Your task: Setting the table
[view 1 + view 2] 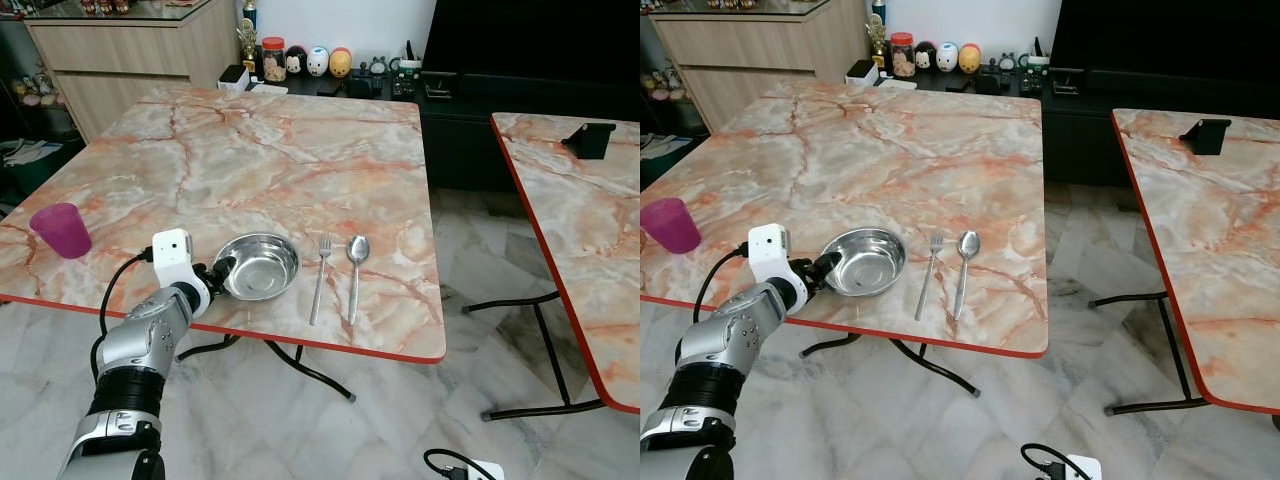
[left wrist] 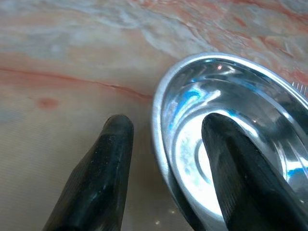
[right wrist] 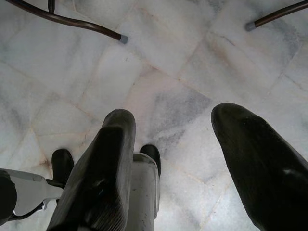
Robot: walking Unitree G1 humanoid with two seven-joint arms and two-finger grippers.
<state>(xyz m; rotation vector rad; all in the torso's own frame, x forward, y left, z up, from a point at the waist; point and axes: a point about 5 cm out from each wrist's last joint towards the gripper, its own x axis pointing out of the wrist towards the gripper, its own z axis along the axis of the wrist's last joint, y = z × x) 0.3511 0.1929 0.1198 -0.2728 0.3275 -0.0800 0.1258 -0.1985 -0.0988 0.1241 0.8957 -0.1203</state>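
Observation:
A steel bowl (image 1: 260,265) sits near the front edge of the marble table (image 1: 300,150). To its right a fork (image 1: 320,275) and a spoon (image 1: 356,265) lie side by side. My left gripper (image 1: 222,268) is at the bowl's left rim, open. In the left wrist view the gripper (image 2: 166,122) straddles the rim of the bowl (image 2: 231,96), one finger inside and the other outside above the tabletop, with a gap to the rim. A purple cup (image 1: 62,230) stands at the table's left edge. My right gripper (image 3: 174,115) hangs open over the floor.
A second marble table (image 1: 590,230) stands to the right with a black object (image 1: 588,138) on it; a tiled aisle runs between the tables. Behind are a wooden cabinet (image 1: 120,50) and a dark console with jars and toys (image 1: 315,62).

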